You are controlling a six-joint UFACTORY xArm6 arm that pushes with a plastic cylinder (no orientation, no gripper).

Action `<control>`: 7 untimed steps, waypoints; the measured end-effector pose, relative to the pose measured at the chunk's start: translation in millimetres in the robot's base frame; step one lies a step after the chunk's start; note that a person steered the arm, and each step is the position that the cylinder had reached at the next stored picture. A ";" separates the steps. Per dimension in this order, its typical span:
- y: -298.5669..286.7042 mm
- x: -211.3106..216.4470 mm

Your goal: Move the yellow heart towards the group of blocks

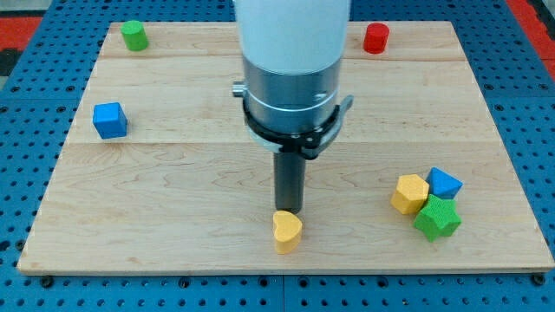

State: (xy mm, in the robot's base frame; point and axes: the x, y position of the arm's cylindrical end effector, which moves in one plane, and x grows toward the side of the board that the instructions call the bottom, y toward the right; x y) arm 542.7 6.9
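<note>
**Yellow heart at the rod's foot**

Now the yellow heart (pixel 287 230) sits directly below my tip (pixel 288 211) toward the view's bottom, touching it or nearly so; the exact contact cannot be made out. There is no claw on this arm, so nothing is apart or clamped: only a straight dark rod that comes down from a grey metal collar and a smooth white housing. The heart is a small, matte block with rounded lobes, lying near the bottom edge of the worktop (pixel 173 191), a pale wooden board with visible grain and plank seams.

Off to the view's right of my tip, well apart from it, three blocks huddle together and touch: a yellow block (pixel 409 192) with faceted sides, a blue block (pixel 444 183) just beyond it, and a green block (pixel 436 217) with star-like points below them.

Far to the view's left and above my tip rests a blue cube (pixel 110 120). Near the top left corner stands a green block (pixel 133 35), stubby and rounded, and toward the top right a red cylinder (pixel 375 38). Around the board runs a blue perforated surface (pixel 35 78).
</note>
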 end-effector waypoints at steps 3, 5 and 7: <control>-48.7 66.6; -34.0 64.5; 47.0 52.0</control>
State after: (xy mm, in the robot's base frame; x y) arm 594.8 54.0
